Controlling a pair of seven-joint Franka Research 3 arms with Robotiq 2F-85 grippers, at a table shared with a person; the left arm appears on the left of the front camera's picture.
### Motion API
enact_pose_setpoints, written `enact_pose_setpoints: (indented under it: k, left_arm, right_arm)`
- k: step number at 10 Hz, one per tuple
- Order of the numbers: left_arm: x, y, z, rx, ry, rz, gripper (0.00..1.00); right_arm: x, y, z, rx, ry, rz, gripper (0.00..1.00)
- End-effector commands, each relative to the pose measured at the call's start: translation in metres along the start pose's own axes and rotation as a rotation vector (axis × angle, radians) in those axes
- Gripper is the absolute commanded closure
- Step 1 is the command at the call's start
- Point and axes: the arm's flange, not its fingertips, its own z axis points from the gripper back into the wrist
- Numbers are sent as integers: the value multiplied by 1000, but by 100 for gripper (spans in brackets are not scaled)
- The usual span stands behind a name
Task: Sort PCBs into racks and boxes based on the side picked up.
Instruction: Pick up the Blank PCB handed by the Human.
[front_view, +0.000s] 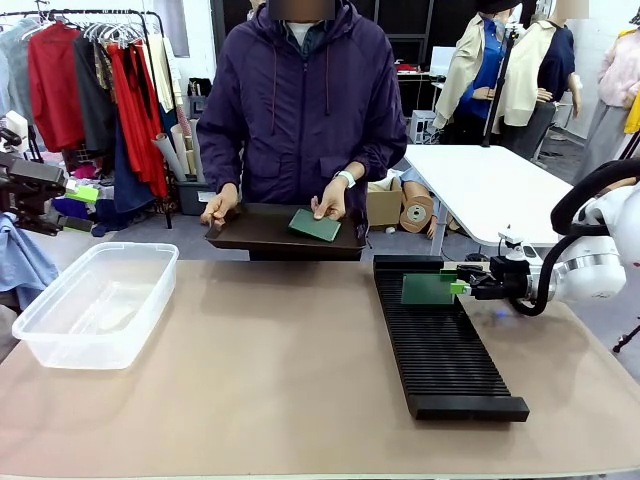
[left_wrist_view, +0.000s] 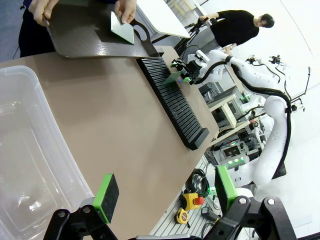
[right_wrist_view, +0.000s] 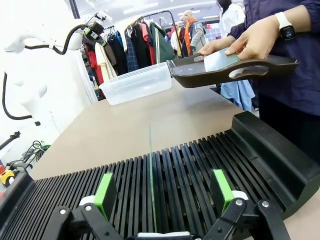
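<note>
Two PCBs (front_view: 315, 225) (front_view: 428, 289), one rack (front_view: 440, 350), one box (front_view: 62, 352)
</note>
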Motion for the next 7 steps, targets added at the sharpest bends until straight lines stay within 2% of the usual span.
enact_pose_setpoints:
  k: [1, 6, 7]
  left_arm:
    - [0, -2, 1, -9, 1, -2, 0]
    - [0, -2, 1, -9, 1, -2, 0]
    - [0, -2, 1, -9, 1, -2, 0]
  right_arm:
    - [1, 0, 0, 0, -2, 11, 0]
    - [0, 0, 0, 0, 0, 0, 0]
    - [9, 1, -7, -9, 0, -8, 0]
